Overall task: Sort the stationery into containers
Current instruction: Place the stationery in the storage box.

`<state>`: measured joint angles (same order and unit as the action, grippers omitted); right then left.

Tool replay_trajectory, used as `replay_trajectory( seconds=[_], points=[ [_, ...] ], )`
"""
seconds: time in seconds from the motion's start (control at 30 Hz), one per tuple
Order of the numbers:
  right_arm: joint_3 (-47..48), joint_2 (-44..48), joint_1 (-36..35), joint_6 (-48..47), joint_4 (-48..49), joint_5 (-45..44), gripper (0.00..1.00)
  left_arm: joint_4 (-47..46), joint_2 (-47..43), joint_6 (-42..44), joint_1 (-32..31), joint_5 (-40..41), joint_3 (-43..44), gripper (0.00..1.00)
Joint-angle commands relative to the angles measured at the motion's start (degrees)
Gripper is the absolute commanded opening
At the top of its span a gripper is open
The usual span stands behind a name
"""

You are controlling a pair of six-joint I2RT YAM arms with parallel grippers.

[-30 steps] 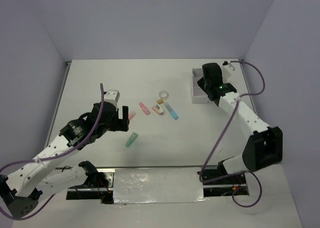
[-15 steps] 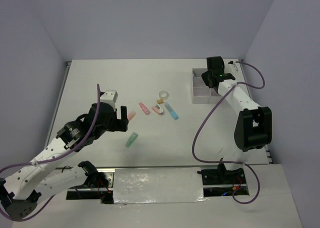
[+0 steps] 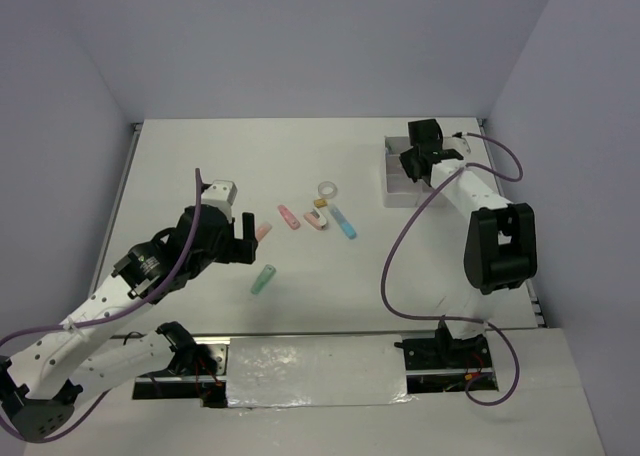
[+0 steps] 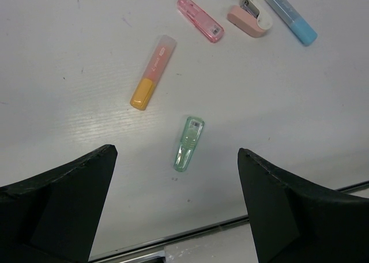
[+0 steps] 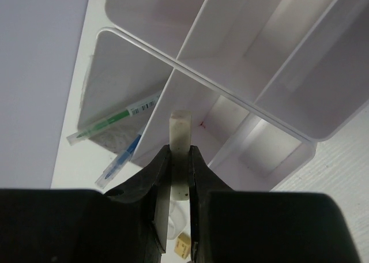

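White tabletop (image 3: 200, 156); right gripper (image 5: 180, 152) pinches white slab (image 5: 179, 124), likely light and stiff, by flat faces over box (image 5: 173, 59); left gripper (image 4: 176, 153) spread.

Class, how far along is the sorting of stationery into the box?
Done: two pens apparently in a box compartment. In hand: right gripper pinches a white slab above the box. Remaining: green stick, orange stick, pink stick, blue stick and tape ring lie loose; the left gripper hovers open.

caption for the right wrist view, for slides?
Right gripper shut on a white block over the divided box, two pens at left.
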<state>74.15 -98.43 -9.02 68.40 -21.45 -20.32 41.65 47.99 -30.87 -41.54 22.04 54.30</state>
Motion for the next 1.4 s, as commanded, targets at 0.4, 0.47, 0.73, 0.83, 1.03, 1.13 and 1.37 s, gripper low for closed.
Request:
replay_trajectory(
  seconds=[0.4,0.47,0.73,0.83,1.03,1.13,1.37],
  points=[
    [1.9,-1.8,-0.3,-0.4,2.6,-0.3,0.45,-3.5,-1.8,2.7,0.2,-3.1,-0.6,0.99],
    [1.9,-1.4,-0.2,-0.6,3.0,0.0,0.47,-3.5,-1.8,2.7,0.1,-3.1,-0.6,1.00],
    [3.2,-0.5,-0.1,-2.7,3.9,1.6,0.61,-3.5,-1.6,2.7,0.1,-3.6,-0.7,0.99],
    [4.9,-2.3,-0.1,-3.6,1.5,2.2,0.62,-3.5,-1.6,2.6,0.1,-3.6,-0.7,0.99],
    [2.0,-0.6,0.0,-4.0,4.4,3.3,0.61,-3.8,-1.6,2.8,0.1,-3.8,-0.7,0.99],
    [1.4,3.8,-0.6,-6.0,7.2,4.1,0.62,-3.5,-0.6,2.4,0.1,-3.2,-0.7,0.99],
    [-1.1,17.1,-4.8,-20.6,11.7,5.4,0.65,-1.4,5.6,-1.3,0.1,-1.5,1.1,0.99]
  ],
)
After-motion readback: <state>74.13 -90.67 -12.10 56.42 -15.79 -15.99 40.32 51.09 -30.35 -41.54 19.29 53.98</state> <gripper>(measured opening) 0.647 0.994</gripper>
